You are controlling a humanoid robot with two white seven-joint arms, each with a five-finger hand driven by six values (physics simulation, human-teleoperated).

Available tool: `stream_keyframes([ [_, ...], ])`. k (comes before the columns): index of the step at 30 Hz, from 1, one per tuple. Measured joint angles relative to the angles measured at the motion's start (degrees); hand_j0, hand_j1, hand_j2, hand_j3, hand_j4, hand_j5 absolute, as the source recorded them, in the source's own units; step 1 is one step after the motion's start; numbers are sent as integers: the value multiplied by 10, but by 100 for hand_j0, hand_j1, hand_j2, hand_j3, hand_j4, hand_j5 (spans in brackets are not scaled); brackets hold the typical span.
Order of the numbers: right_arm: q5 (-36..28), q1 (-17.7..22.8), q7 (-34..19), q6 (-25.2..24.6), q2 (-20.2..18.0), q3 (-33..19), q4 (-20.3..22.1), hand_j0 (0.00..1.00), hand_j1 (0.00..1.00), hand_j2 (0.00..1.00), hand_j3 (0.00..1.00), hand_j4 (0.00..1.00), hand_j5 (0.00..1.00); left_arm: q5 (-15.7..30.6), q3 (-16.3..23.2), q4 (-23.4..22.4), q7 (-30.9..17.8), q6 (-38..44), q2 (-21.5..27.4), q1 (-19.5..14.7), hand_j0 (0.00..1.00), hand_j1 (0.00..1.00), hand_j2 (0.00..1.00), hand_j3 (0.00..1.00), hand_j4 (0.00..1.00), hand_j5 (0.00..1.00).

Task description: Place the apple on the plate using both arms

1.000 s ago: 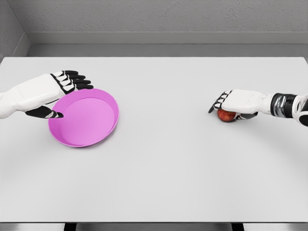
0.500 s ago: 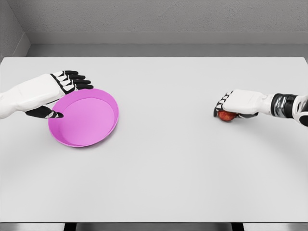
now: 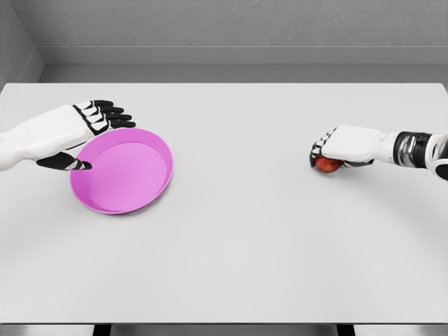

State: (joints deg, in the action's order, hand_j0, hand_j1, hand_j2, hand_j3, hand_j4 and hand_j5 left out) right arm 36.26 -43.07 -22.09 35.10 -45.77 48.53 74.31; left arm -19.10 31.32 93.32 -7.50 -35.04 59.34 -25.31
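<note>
On a white table (image 3: 231,231), the right hand (image 3: 343,149) curls down over the red apple (image 3: 327,165), gripping it well to the right of the pink plate (image 3: 122,169), while the left hand (image 3: 84,129), fingers extended and empty, rests at the plate's far-left rim, seemingly to steady it.

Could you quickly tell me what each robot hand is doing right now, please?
Left robot hand: open, fingers spread at the pink plate's rim.
Right robot hand: shut on the apple, on the table.
</note>
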Motion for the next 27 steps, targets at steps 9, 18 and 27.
stream_keyframes([
  [9,-2,0,-1,0,0,-2,42,49,49,49,49,49,49,1,0,0,0,0,0,0,100,100,100,100,100,100],
  [18,0,-1,-3,0,9,-1,81,48,48,48,48,48,48,1,0,-1,0,0,0,0,100,100,100,100,100,100],
  [27,4,-13,-26,0,56,2,105,46,46,46,46,46,46,1,0,0,0,0,1,-1,100,100,100,100,100,100],
])
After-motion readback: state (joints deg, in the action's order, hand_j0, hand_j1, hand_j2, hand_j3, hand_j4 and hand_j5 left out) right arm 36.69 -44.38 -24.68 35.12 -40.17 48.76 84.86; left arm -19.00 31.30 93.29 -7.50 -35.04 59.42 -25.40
